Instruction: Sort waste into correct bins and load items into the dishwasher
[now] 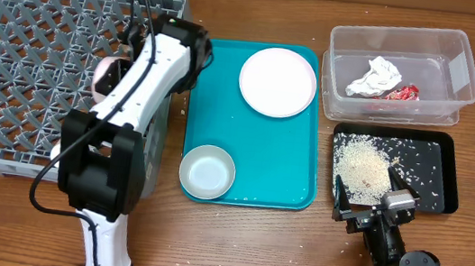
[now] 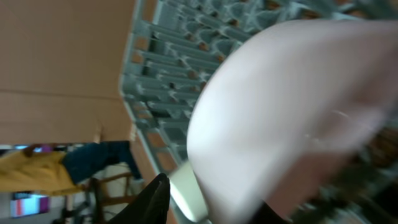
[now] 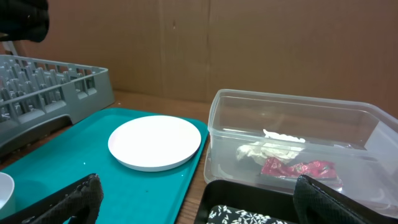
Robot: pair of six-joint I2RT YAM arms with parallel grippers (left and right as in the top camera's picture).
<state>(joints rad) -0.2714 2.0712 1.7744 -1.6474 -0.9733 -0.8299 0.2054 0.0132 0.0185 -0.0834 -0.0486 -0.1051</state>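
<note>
My left gripper (image 1: 121, 66) is shut on a small pale bowl (image 1: 104, 77) and holds it over the right side of the grey dish rack (image 1: 20, 52). In the left wrist view the bowl (image 2: 280, 118) fills the frame between my fingers (image 2: 211, 208), with the rack (image 2: 168, 74) behind. The round plate (image 1: 277, 82) and the grey-blue bowl (image 1: 207, 171) sit on the teal tray (image 1: 292, 171). The napkin (image 1: 376, 77) and red wrapper (image 1: 403, 92) lie in the clear tub (image 1: 464, 65). Rice (image 1: 361, 164) lies in the black tray (image 1: 436, 176). My right gripper (image 1: 372, 207) is open and empty at that tray's near edge. The cup shows partly in the rack, beside my left arm. The chopsticks are out of view.
The right wrist view shows the plate (image 3: 155, 142), teal tray (image 3: 93, 180), tub (image 3: 224, 124) with napkin (image 3: 267, 149) and wrapper (image 3: 295, 168), rice (image 3: 249, 216), the rack's corner (image 3: 43, 84), and my open fingers (image 3: 199, 211). A few rice grains lie on the table near the right arm.
</note>
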